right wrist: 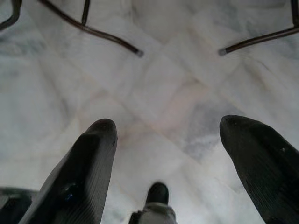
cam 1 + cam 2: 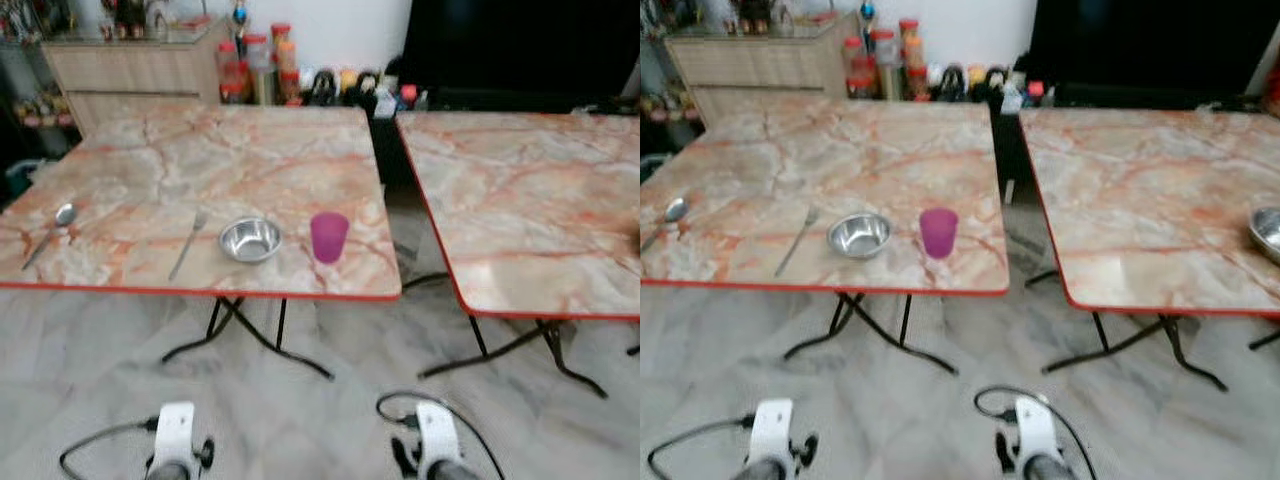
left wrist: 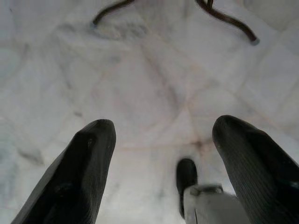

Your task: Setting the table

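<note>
**Tableware laid along the near edge of the left table**

A steel bowl [image 2: 249,239] sat near the front edge of the left table [image 2: 230,150]. Just beside it, toward the second table, stood a purple cup [image 2: 329,236], upright and not touching it. On the bowl's other side lay a fork [image 2: 187,245], and well apart from that, close to the table's far left edge, a spoon [image 2: 52,233]. A second table [image 2: 520,190] stood to the right across a narrow gap, with another bowl [image 2: 1267,232] on it.

Both arms hung low over the pale marble floor [image 2: 330,420], short of the tables. The left gripper [image 3: 161,163] had its fingers spread wide with nothing between them; the right gripper [image 1: 166,161] likewise, short of the table legs [image 1: 88,28].
</note>
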Tool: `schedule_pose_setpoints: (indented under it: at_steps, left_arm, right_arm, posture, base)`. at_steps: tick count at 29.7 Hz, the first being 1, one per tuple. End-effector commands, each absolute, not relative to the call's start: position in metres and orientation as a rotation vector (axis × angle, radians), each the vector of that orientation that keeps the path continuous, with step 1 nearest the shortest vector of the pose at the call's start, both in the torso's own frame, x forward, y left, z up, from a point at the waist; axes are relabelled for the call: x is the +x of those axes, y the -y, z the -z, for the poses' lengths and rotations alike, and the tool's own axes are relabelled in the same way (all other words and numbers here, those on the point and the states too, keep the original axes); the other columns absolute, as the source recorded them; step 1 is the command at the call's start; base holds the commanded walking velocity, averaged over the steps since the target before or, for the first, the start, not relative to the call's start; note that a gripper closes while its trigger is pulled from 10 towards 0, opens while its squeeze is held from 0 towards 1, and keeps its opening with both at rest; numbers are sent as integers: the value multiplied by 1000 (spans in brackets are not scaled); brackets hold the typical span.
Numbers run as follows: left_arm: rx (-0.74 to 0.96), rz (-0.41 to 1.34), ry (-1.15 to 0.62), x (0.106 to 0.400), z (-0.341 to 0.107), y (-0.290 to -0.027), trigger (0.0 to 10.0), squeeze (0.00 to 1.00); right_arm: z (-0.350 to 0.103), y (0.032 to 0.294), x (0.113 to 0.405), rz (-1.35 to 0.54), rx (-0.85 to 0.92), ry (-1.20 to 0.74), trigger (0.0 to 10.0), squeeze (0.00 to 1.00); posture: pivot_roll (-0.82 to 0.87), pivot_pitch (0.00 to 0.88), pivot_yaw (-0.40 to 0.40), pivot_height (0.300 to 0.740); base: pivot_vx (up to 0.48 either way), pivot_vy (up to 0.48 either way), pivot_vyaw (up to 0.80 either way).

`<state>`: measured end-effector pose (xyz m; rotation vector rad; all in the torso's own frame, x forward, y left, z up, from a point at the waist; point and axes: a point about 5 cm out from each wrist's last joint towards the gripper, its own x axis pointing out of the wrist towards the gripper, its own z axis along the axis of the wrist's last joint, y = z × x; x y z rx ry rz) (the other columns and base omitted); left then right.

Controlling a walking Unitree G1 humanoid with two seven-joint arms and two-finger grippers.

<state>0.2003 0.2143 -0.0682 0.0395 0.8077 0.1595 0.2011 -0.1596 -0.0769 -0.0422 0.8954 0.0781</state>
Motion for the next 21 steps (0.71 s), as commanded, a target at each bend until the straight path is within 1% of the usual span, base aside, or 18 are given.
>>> schedule_pose_setpoints:
  at_steps: [1,21]
  left_arm:
    - [24,-151,-808,203,68,-208,10000,0]
    - [27,-155,-812,201,69,-209,10000,0]
  right_arm:
    - [78,170,198,-51,-52,-908,10000,0]
    - [78,171,197,-54,-57,-909,10000,0]
  posture:
    - [18,0,-8,740]
    - [18,0,-11,740]
  base:
    - [277,0,0]
    - [275,0,0]
